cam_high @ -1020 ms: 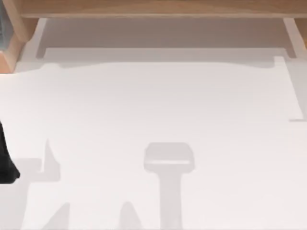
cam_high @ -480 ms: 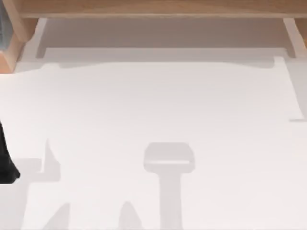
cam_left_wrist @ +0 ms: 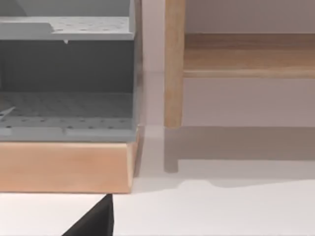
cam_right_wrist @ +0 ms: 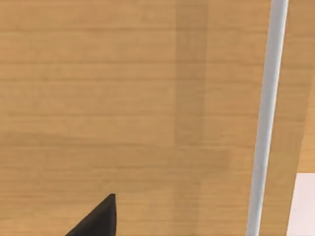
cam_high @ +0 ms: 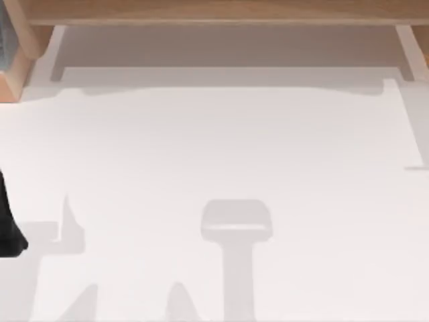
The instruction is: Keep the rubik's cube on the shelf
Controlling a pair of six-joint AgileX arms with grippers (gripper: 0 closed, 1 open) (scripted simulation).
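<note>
My left arm [cam_high: 8, 227] sits at the left edge of the white tabletop [cam_high: 214, 147]. The left gripper [cam_left_wrist: 96, 222] points at a grey box [cam_left_wrist: 64, 64] on a wooden base, just beside a post [cam_left_wrist: 173, 64] of the shelf [cam_high: 214, 10]. The right gripper [cam_right_wrist: 98, 219] hangs over light-brown wood. I think that wood is the shelf plank, with a thin white bar [cam_right_wrist: 266, 118] running along one side of it.

I cannot tell if the jaws on either side are released or clenched. I cannot tell where the rubik's cube is right now.

That is my big worry. If the cube is in the right jaws and I let go from high up, it could bounce and roll off the plank. If it already sits on the shelf, a careless move of the right arm could knock it down. The left arm is close to the grey box and the post, so a quick swing there could bump them. I should go slowly and find the cube first.
</note>
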